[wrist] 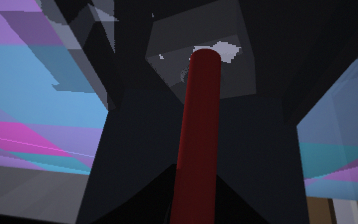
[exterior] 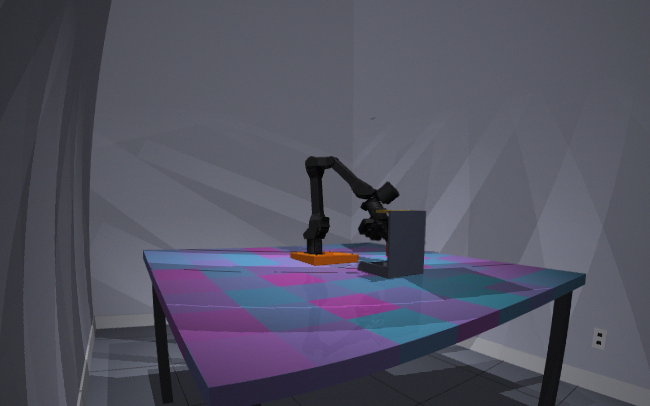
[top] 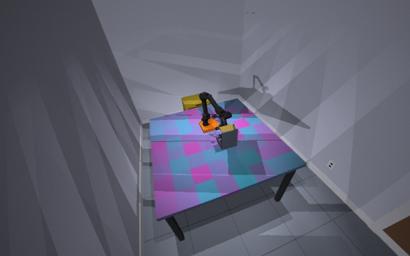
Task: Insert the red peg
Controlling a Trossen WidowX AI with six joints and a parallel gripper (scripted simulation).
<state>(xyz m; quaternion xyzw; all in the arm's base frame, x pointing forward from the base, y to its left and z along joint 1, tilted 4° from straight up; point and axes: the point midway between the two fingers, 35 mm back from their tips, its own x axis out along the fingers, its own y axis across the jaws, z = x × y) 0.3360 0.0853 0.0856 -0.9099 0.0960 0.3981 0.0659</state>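
Note:
The red peg [wrist: 200, 125] [exterior: 387, 248] is held by my gripper [wrist: 196, 175], which is shut on it. In the wrist view the peg's far end shows in front of the grey block [wrist: 192, 25]; that end is visible, not sunk in the hole. The hole itself is not clear. The box [top: 229, 139] [exterior: 407, 247] stands on the table, and its dark back wall [wrist: 130, 145] lies behind the peg. The yellow-orange roof [top: 228, 128] [exterior: 394, 210] is at its top. The box hides my fingertips in the top and exterior views.
The arm's orange base [top: 207, 126] [exterior: 322, 259] is on the table [top: 200, 159] [exterior: 267, 297] in front of the box's open side. The forearm and wrist are close beside the roof's front edge. A yellow box [top: 192, 101] stands beyond the table's back edge.

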